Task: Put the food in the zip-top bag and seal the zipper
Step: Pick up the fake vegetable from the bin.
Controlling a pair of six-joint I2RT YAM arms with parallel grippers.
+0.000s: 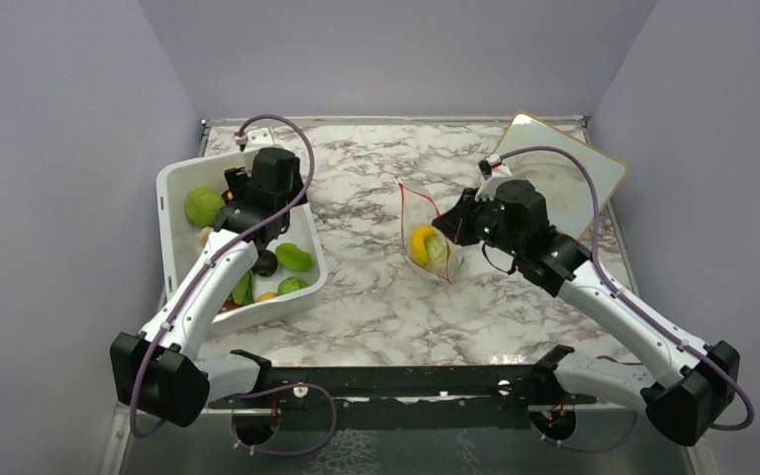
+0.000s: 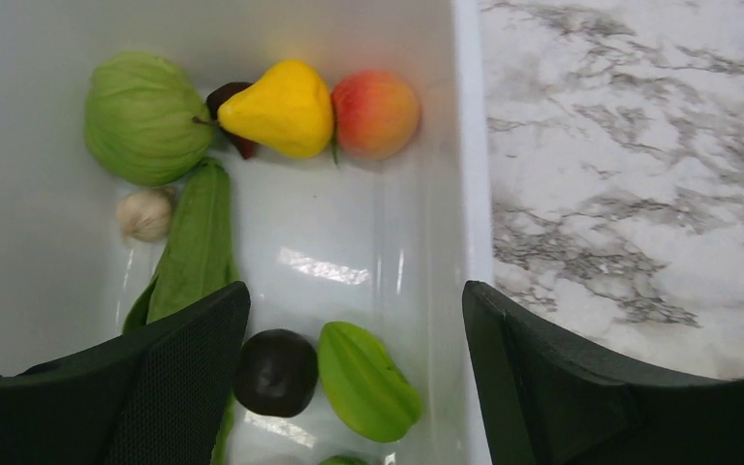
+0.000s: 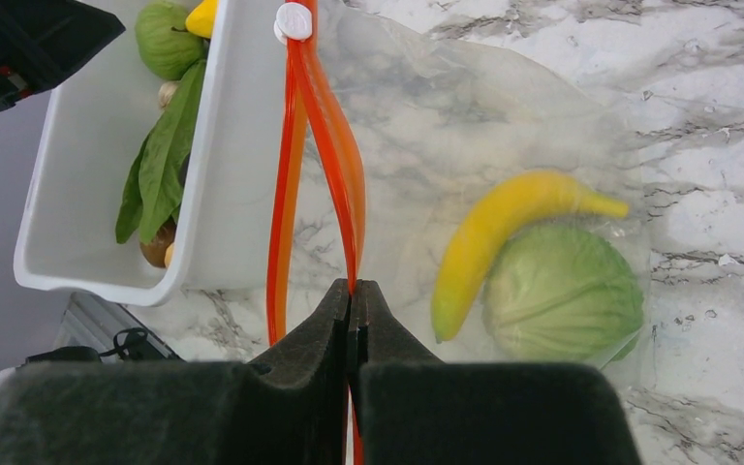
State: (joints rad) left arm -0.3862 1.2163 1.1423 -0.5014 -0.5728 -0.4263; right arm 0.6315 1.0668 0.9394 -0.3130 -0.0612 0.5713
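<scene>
left tool [image 2: 354, 291] jaws wide apart, hovering in the white tub [image 2: 470, 145] over yellow pear [image 2: 281, 107], peach [image 2: 376, 113] and dark fruit [image 2: 275, 371]; right tool [image 3: 352, 291] pinched together on the zipper [image 3: 334, 145] of the zip-top bag [image 3: 465, 126] mid-tabletop [image 1: 356, 297], banana [image 3: 504, 223] and cabbage [image 3: 562, 291] inside, tub wall between.

My left gripper [image 2: 354, 320] hangs over the tub [image 1: 167, 242], food [image 2: 286, 107] lying inside it. Right of the tub sits the zip-top bag [image 1: 414, 203], banana [image 3: 504, 218] and cabbage [image 3: 562, 291] inside, my right gripper [image 3: 351, 291] on its zipper [image 3: 334, 165].
</scene>
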